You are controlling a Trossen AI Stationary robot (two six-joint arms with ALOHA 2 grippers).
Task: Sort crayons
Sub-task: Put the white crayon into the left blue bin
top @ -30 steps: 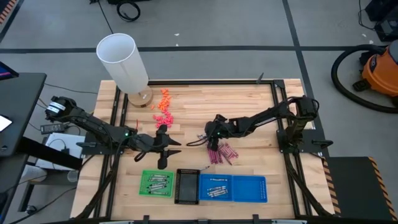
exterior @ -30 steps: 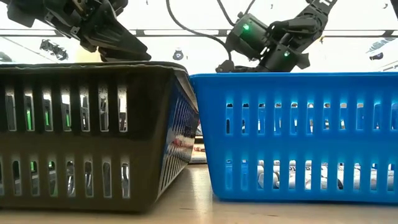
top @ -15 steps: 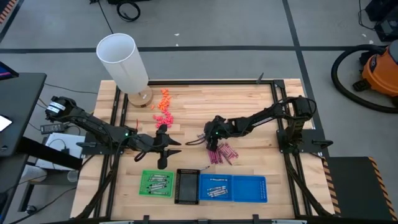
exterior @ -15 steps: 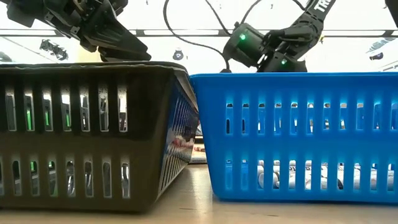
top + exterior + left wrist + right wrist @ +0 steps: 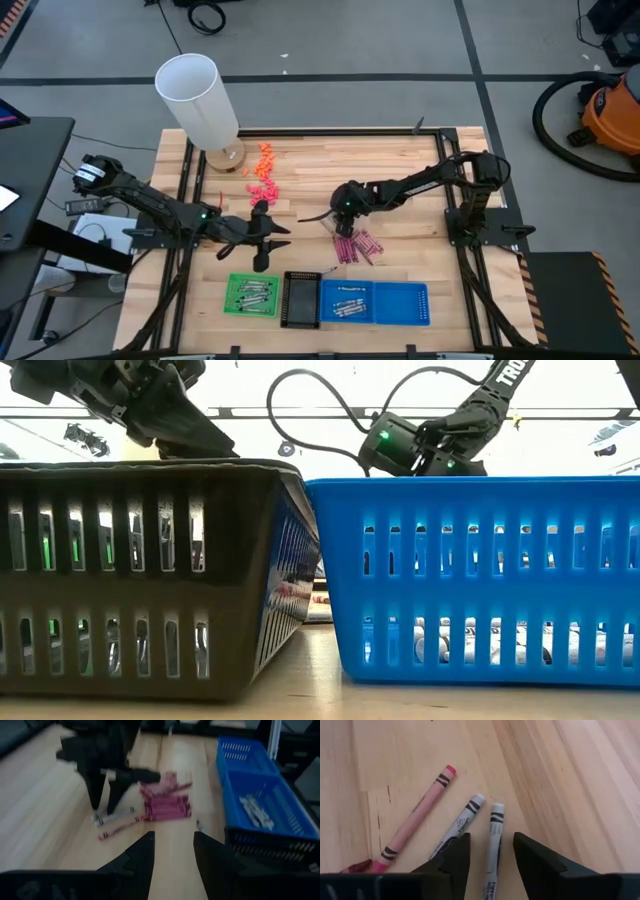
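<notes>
A: How many crayons does the right wrist camera catch?

B: Three whole ones on the wood: a pink crayon and two grey-silver crayons, all thin paper-wrapped sticks. The right gripper hangs just over them with its fingers spread, one silver crayon lying in the gap between the tips, nothing pinched.

A: And the rest?

B: From above, a magenta pile lies near the middle of the table, just beside that gripper; too many and too small to count. More crayons lie in the green tray and one blue tray.

A: Trays in total?

B: Four in a row at the near edge: green, then a black tray, then two blue ones. All are slotted plastic baskets.

A: The left gripper?

B: The left gripper waits over the table behind the green tray, fingers parted and holding nothing.

A: The surface and room?

B: Pale wooden planks in a dark metal frame. A white cylinder stands at the far left corner, with small orange lumps beside it. The floor is grey, with an orange vacuum at the right.
</notes>
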